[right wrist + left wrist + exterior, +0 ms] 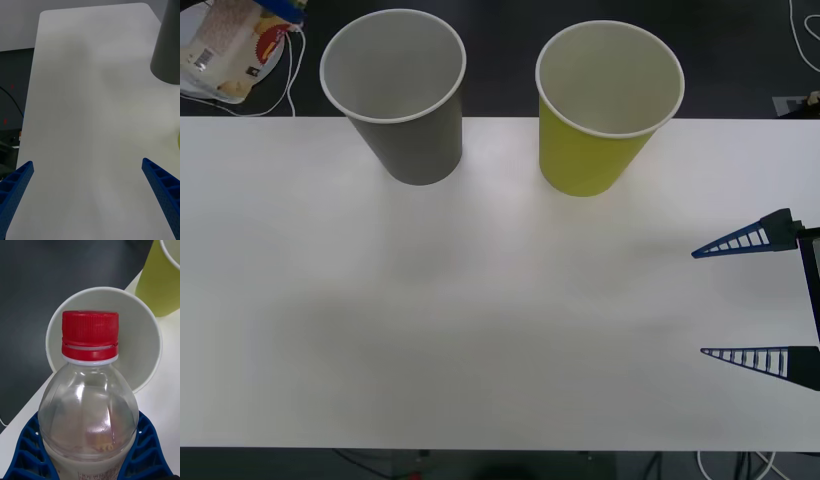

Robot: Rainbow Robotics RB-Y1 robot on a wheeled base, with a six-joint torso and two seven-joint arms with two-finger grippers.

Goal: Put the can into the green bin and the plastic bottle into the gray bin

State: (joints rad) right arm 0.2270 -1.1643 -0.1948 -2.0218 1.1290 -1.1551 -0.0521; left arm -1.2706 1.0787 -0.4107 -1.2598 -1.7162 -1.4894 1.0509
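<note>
The plastic bottle (89, 405), clear with a red cap and a pale printed label, is tilted well over between the blue fingers (26, 450) of my left gripper (90, 453), which is shut on it. In the left wrist view its cap stands in front of the white mouth of the gray bin (140, 337). The front view puts the held bottle (225, 50) at the far left, left of the gray bin (410, 150). The green bin (590, 160) stands to that bin's right. My right gripper (700, 302) hovers open and empty over the table's right side. The can is out of view.
Both bins stand at the far edge of the white table (480, 330), with dark floor behind them. A white cable (292, 70) trails on the floor at the far left. The right wrist view looks along bare tabletop (86, 112) past the gray bin (168, 48).
</note>
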